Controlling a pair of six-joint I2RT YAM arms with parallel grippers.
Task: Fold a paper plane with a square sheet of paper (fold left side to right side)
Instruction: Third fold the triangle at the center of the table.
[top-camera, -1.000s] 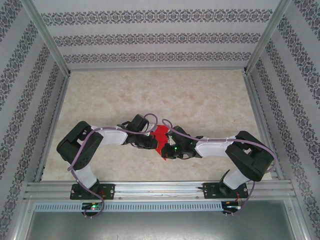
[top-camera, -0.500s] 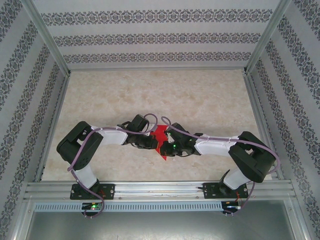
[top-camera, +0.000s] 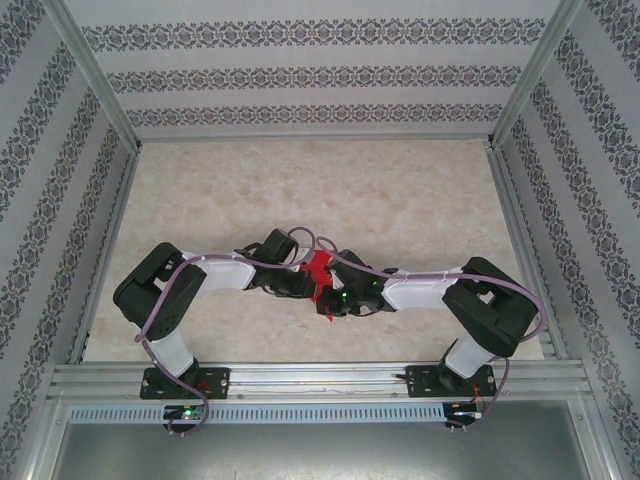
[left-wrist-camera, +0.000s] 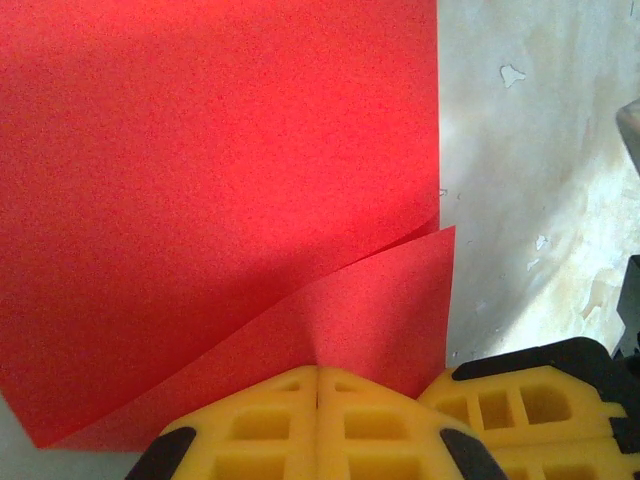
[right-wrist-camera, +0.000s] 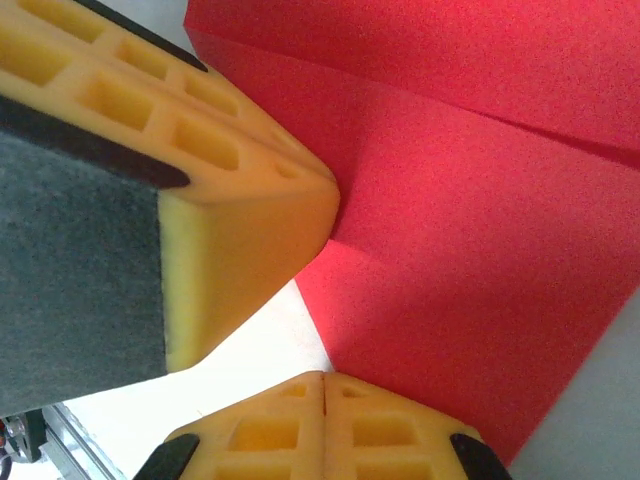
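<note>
The square sheet of paper (top-camera: 318, 267) is bright red and lies mid-table between my two grippers, partly covered by them. In the left wrist view the paper (left-wrist-camera: 220, 150) has a flap folded over along its near edge. My left gripper (left-wrist-camera: 318, 372) is shut, its tips resting on that flap. A yellow finger (left-wrist-camera: 525, 400) of the right gripper sits close beside it. In the right wrist view my right gripper (right-wrist-camera: 325, 377) is shut, its tips at the edge of the red paper (right-wrist-camera: 480, 250). The left gripper's finger (right-wrist-camera: 250, 220) touches the paper just above. From above, the left gripper (top-camera: 303, 287) and the right gripper (top-camera: 328, 300) nearly touch.
The table (top-camera: 400, 200) is pale marbled. Patterned walls (top-camera: 320, 75) close it in at the back and sides. An aluminium rail (top-camera: 320, 378) runs along the near edge, where both arm bases are bolted. Purple cables (top-camera: 300, 240) loop over the wrists.
The right arm has shifted slightly left and its gripper has moved a little further over the paper, toward the left gripper. Less red shows from above. The left arm has stayed put.
</note>
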